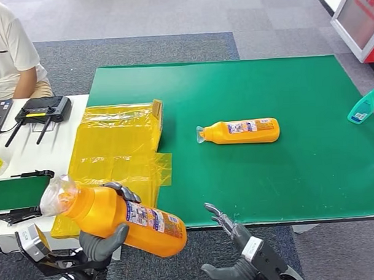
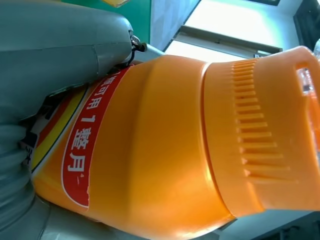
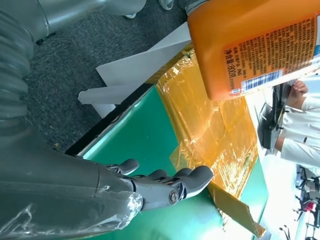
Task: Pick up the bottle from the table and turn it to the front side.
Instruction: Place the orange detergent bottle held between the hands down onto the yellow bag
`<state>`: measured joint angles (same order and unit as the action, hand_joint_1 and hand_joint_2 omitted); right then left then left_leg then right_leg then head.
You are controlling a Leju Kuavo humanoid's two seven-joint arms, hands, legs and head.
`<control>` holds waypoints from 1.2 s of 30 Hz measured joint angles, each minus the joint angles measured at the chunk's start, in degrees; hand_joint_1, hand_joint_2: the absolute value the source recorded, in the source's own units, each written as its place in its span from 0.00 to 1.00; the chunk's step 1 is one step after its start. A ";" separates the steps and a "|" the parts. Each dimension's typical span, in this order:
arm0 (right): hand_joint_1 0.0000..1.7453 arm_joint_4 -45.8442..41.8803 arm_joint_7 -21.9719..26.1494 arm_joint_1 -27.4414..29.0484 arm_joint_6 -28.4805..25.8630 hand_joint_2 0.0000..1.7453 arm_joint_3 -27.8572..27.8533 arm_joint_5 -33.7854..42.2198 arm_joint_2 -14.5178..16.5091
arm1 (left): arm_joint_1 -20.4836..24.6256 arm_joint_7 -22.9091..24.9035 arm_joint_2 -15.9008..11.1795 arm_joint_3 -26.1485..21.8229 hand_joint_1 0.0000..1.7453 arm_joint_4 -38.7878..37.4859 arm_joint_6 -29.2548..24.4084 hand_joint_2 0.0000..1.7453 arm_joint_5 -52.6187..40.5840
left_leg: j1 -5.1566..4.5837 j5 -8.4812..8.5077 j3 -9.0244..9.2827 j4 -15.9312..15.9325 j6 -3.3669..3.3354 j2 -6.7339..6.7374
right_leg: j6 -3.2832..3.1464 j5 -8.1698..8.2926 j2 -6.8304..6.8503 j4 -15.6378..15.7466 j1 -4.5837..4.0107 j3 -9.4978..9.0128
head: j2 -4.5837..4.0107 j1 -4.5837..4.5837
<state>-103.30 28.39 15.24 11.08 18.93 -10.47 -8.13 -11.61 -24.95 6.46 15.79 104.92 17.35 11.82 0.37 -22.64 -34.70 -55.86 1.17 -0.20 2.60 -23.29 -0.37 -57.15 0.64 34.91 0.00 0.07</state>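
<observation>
Grey carpet (image 1: 171, 17) runs behind a green tabletop (image 1: 292, 167). Far on the left a person (image 1: 8, 48) in a white shirt sits by a white table (image 1: 32, 151). A black box (image 1: 43, 110) with two thin sticks sits on that table.

My left hand (image 1: 102, 241) holds an orange bottle (image 1: 116, 217) in the air, low, just off the near edge of the tabletop. My fingers wrap around its middle. It lies tilted, with its clear cap (image 1: 57, 193) pointing up and left. The label I can see has small print and a bar code. Close up, the bottle (image 2: 158, 150) shows a red strip with white words.

Next comes a yellow plastic sheet (image 1: 116, 148) spread on the left part of the green top. A second orange bottle (image 1: 242, 131) lies flat on its side near the middle, cap to the left.

My right hand (image 1: 235, 249) hangs low by the near edge. It holds nothing, and its fingers (image 3: 166, 182) are stretched out.

Far right, a blue-green bottle (image 1: 364, 106) lies at the edge.
</observation>
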 joint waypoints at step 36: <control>0.00 -0.07 -7.40 -5.93 4.53 1.00 -5.00 -0.09 5.38 | 13.67 21.38 1.10 -11.15 1.00 7.18 -18.97 1.00 -69.59 | 0.00 0.13 0.00 0.00 0.01 0.01 | 0.01 0.09 0.00 -0.01 0.00 0.00 | 0.00 0.01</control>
<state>-103.37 20.99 9.31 15.60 13.93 -10.56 -2.75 2.06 -3.57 7.56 4.64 112.11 -1.62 -57.76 0.37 -22.52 -34.70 -55.86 1.18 -0.19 2.61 -23.19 -0.37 -57.15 0.64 34.92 0.00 0.08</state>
